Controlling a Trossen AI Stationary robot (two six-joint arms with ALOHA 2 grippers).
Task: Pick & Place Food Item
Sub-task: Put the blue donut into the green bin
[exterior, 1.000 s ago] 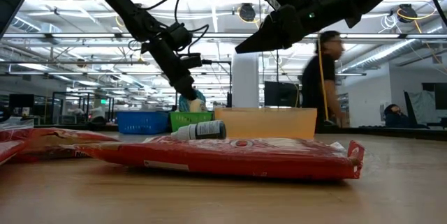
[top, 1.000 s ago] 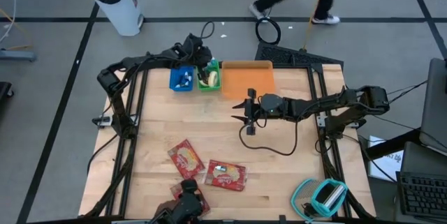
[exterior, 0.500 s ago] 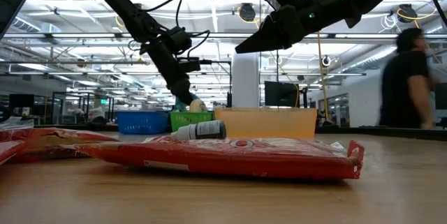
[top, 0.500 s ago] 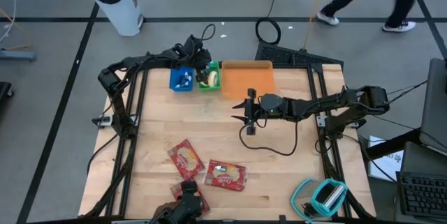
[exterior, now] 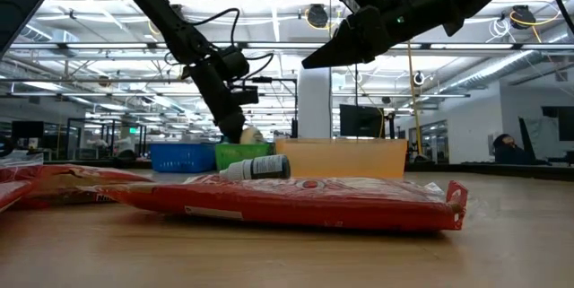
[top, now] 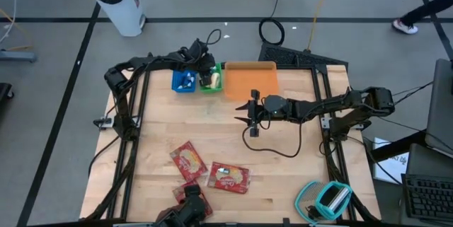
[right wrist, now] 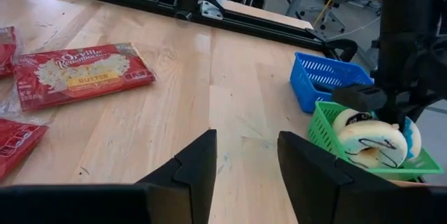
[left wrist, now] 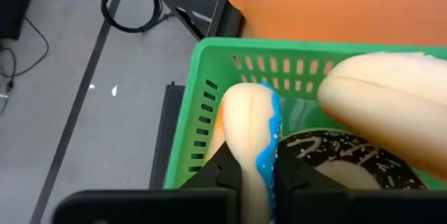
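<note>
A pale donut with blue icing [left wrist: 253, 130] stands on edge in the green basket [top: 211, 80] at the table's far side, beside other donuts [left wrist: 380, 98]. My left gripper [left wrist: 260, 176] is shut on it and reaches down into the basket [exterior: 242, 154]. My right gripper [top: 241, 111] hangs open above the table's middle, nothing between its fingers [right wrist: 199, 165]. My left gripper pinches the blue-iced donut between its two fingers [left wrist: 225, 175], one on each flat side, at the edge nearest the wrist [left wrist: 257, 165]. The fingers slant down from the table's left side. The donut stands on edge inside the green basket; what its lower side rests on is hidden.
A blue basket [top: 184, 80] stands left of the green one, an orange bin [top: 251, 78] to its right. Three red popcorn packets [top: 188, 160] [top: 228, 177] lie near the front edge. A small bottle [exterior: 260, 168] lies on top of one packet.
My left gripper has sunk toward the green basket with the donut and tipped more steeply downward. A person beyond the table's far side has walked off to the right.
</note>
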